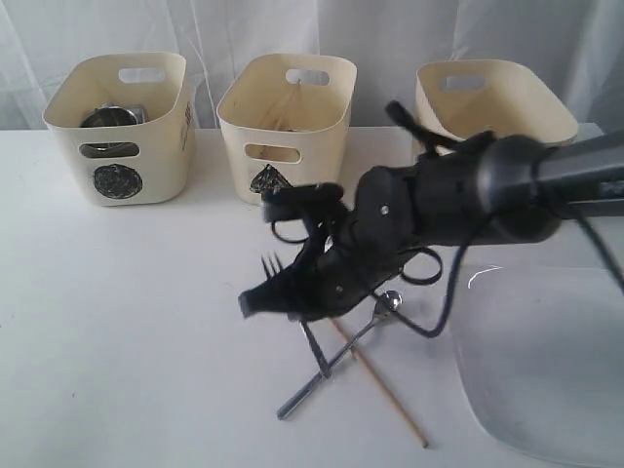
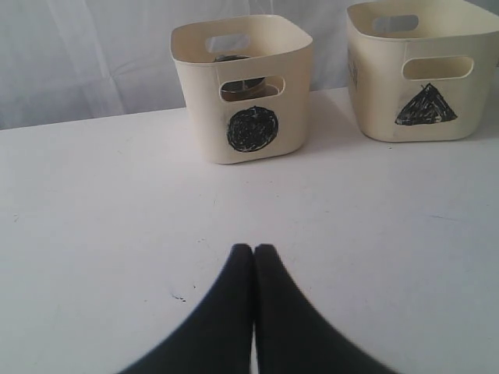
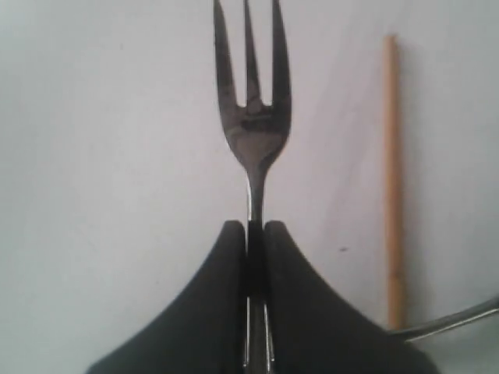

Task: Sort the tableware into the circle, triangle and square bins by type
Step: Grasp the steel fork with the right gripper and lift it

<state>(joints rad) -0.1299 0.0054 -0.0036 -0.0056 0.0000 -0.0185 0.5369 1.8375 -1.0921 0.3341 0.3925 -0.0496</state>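
The white bench (image 1: 117, 341) fills the room's foreground, with pale curtain behind its far edge; a large white squarish plate (image 1: 546, 361) lies flat at the near right corner, running past the near edge of the picture. The right arm (image 1: 546, 185), dark and bulky, reaches in from the right edge across the middle of the bench.

Three cream tubs stand in a row along the far edge; the circle bin (image 2: 203, 117) is toward the far left corner, with a steel vessel (image 1: 109, 117) showing inside it; the triangle bin (image 2: 382, 101) stands in the middle, with thin wooden sticks (image 1: 283, 105) leaning inside it; the third bin (image 1: 487, 102) is toward the far right corner, its mark hidden behind the arm.

The right gripper (image 3: 256, 230) is clamped on the neck of the fork (image 3: 253, 125), tines pointing out beyond the fingertips, around mid-bench toward the near edge. The left gripper (image 2: 253, 253) has its fingers pressed together with nothing between them, over bare bench top facing the circle bin.

A single chopstick (image 3: 394, 179) lies on the bench just beside the fork, apart from it; the spoon (image 1: 388, 300) lies close by, its handle crossing the chopstick toward the near edge.
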